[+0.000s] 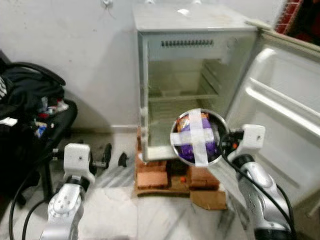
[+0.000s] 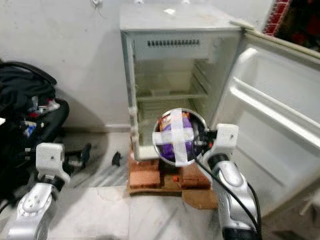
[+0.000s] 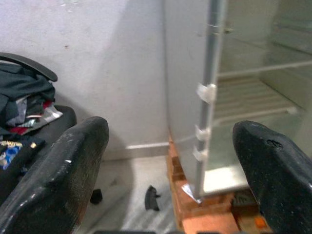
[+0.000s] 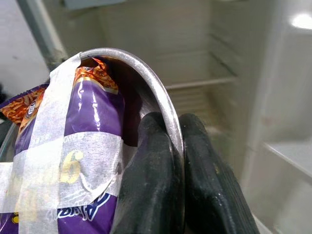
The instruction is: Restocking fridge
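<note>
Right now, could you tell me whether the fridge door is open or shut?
Open: the fridge door is swung wide to the right, exposing the bare shelves inside.

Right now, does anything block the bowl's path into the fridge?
Nothing visible does. The right end effector pinches the bowl by its rim in front of the fridge; the door is swung open and the shelves look bare.

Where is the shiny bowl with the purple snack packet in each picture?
Left eye view: the bowl is in the middle, in front of the open fridge's lower part, held by the right gripper.
Right eye view: just left of middle, again before the fridge's lower shelf.
Left wrist view: the bowl is not in it.
Right wrist view: close up, rim pinched between the black fingers.
Shared landmark: the open fridge.
</note>
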